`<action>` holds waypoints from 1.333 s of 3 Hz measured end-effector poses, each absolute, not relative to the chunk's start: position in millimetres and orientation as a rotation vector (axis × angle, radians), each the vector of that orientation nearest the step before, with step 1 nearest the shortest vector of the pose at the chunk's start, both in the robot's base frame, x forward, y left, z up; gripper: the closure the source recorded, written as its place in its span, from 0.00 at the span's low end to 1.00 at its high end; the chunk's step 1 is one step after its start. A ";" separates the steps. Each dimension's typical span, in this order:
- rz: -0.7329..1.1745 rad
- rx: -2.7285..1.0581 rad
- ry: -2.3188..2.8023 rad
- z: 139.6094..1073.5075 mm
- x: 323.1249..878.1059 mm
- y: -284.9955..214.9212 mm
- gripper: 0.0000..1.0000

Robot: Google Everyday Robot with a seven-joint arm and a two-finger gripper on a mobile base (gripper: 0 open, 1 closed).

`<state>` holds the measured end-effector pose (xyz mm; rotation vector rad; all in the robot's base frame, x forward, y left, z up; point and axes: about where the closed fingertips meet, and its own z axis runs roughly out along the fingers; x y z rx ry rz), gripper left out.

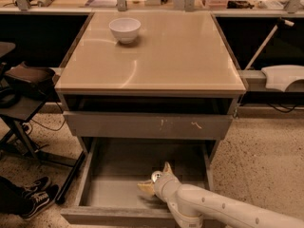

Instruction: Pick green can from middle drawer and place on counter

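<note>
The middle drawer (114, 182) stands pulled out toward the near side, low beneath the tabletop (156, 61). Its grey floor lies open across the left half and along the far wall. The green can (156, 175) sits close to the drawer's near edge, a little right of centre, with its silver lid facing up and little else of it showing. The end effector (156, 179) is inside the drawer, right at the can, on the pale arm (228, 210) that reaches in over the near right corner. It is still open about the can, closing but not yet gripping it. The scratched drawer front (147, 126) hangs over the drawer's far part. A white bowl (125, 29) sits far left on the tabletop, leaving the near and right areas open up to the thin edge.
</note>
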<state>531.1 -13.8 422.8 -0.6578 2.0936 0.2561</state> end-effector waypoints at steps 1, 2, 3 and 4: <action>0.256 -0.658 2.093 422.9 531.2 -13.7 0.65; 0.248 -0.660 2.043 446.7 540.5 -8.6 0.89; 0.175 -0.652 1.923 521.9 540.4 -13.9 1.00; 0.083 -0.637 1.797 631.6 526.3 -20.4 1.00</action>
